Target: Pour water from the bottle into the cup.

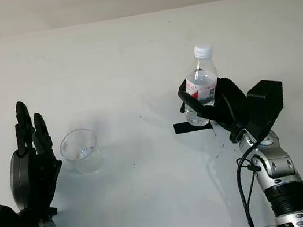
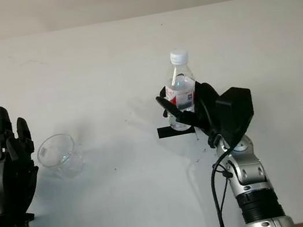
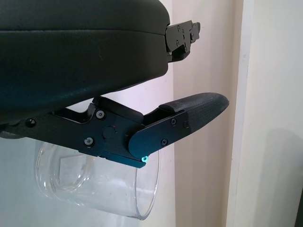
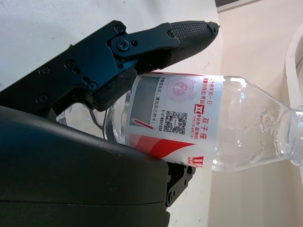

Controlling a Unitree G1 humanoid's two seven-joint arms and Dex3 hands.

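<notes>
A clear plastic water bottle (image 1: 202, 82) with a white cap and a red-and-white label (image 4: 189, 120) stands upright right of the table's centre. Its base is at a black tape mark (image 1: 181, 128). My right hand (image 1: 198, 105) is wrapped around its lower half, with one finger (image 4: 156, 40) across the label and the palm behind. A clear, empty-looking plastic cup (image 1: 80, 150) stands on the left of the table. My left hand (image 1: 32, 155) is open just left of the cup, fingers pointing up, not touching it. In the left wrist view the cup (image 3: 94, 184) lies close under a finger (image 3: 189, 111).
The white table (image 1: 129, 53) stretches wide behind and between the bottle and the cup. Its far edge meets a pale wall, and the right edge shows only at the far right corner.
</notes>
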